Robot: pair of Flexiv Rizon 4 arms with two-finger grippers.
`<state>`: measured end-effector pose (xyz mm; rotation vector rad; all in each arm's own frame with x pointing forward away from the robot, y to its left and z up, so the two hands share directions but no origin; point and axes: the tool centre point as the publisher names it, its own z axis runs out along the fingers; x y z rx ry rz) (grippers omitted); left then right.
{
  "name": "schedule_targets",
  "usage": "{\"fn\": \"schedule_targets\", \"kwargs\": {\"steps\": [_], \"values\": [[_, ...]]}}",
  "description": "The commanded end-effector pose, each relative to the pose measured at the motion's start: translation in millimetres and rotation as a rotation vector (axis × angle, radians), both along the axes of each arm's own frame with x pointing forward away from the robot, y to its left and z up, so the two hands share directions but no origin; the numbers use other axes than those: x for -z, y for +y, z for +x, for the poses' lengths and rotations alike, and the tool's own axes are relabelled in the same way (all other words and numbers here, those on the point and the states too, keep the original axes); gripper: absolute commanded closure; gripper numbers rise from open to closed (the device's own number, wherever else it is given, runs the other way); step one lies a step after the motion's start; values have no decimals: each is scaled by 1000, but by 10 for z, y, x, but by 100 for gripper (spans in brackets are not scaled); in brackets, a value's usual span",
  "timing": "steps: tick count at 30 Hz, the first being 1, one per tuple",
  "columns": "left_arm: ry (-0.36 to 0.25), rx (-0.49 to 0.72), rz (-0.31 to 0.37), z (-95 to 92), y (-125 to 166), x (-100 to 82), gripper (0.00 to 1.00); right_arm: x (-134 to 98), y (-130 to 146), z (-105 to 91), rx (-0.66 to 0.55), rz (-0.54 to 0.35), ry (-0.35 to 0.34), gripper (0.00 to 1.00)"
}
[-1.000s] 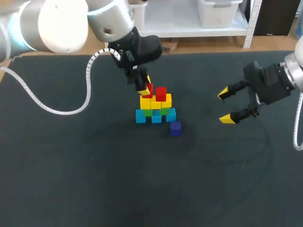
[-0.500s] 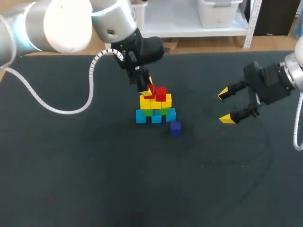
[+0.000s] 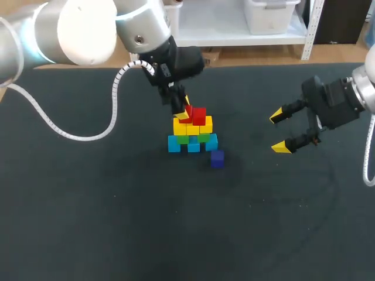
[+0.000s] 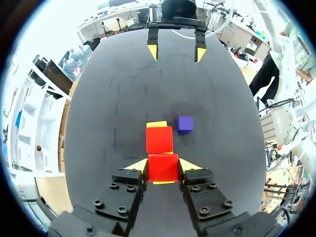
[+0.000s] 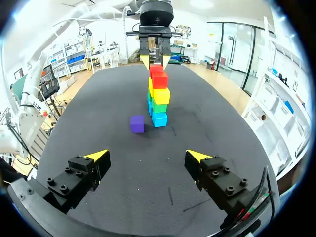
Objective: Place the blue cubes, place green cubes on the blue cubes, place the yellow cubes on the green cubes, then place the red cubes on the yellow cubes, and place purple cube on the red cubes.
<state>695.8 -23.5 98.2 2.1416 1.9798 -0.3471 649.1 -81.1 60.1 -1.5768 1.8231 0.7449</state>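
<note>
Left gripper (image 4: 163, 165): clamped on red cube (image 4: 163, 170) at top of stack (image 3: 192, 137).
Stack: upright; second red cube (image 4: 159, 139) alongside.
Purple cube (image 3: 217, 158): on table (image 3: 117, 222), just beside stack.
Right gripper (image 3: 282, 131): fingers wide, well apart from the stack.

Red cubes (image 3: 199, 115), yellow cubes (image 3: 206, 124), green cubes (image 3: 183, 139), blue cubes (image 3: 174, 144), purple cube (image 3: 217, 158).

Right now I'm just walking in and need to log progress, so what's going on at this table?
The left gripper is shut on a red cube at the top of the stack, right beside the second red cube. Below them sit yellow, green and blue layers. The purple cube lies on the table next to the stack, not yet placed. The right gripper is open off to the side, holding nothing.
</note>
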Motion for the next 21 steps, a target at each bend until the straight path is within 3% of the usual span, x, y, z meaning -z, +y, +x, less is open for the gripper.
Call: {"fn": "schedule_targets", "kwargs": {"steps": [1,21], "values": [[8,3,3,29,-9,11,100,9,2,7,-1,3,-1,0],[23,-2,-2,29,-14,53,100,9,2,7,-1,3,-1,0]]}}
